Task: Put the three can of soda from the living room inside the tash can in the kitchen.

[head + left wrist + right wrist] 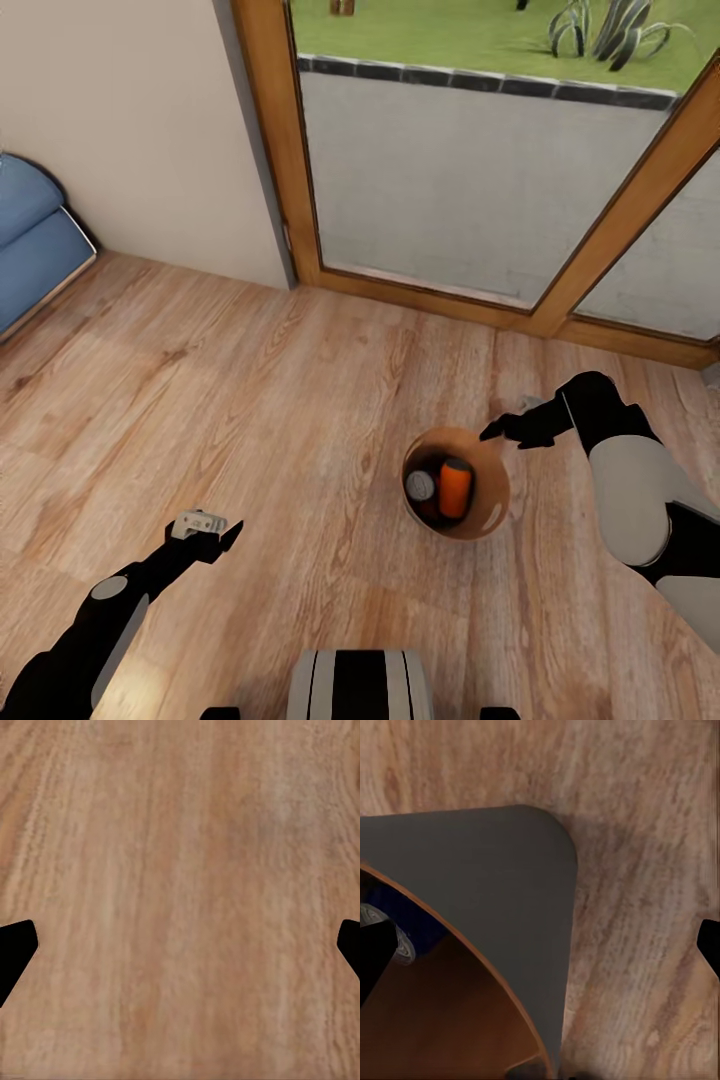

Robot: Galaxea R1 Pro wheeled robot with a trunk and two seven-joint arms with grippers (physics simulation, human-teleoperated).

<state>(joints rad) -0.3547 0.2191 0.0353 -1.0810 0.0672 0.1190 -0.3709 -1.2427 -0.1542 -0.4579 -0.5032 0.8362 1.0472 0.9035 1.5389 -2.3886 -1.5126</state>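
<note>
The tash can [492, 505] stands on the wood floor, round, copper-brown inside. In it lie a bright orange can of soda [455, 488] and a dark blue one with a silver top [420, 486]. My right gripper [497, 432] hovers open at the bin's far right rim, holding nothing. In the right wrist view the gripper [540, 949] is over the bin's grey outside wall [502, 892], and the blue can [405, 930] shows inside. My left gripper [222, 535] hangs open over bare floor, well to the left of the bin, and the left wrist view shows it [180, 952] empty too.
A wood-framed glass door [450, 180] runs across the back, with a pale wall [130, 130] to its left. A blue sofa [30, 240] sits at the far left. My base [360, 685] shows at the bottom edge. Wood floor [250, 400] lies between sofa and bin.
</note>
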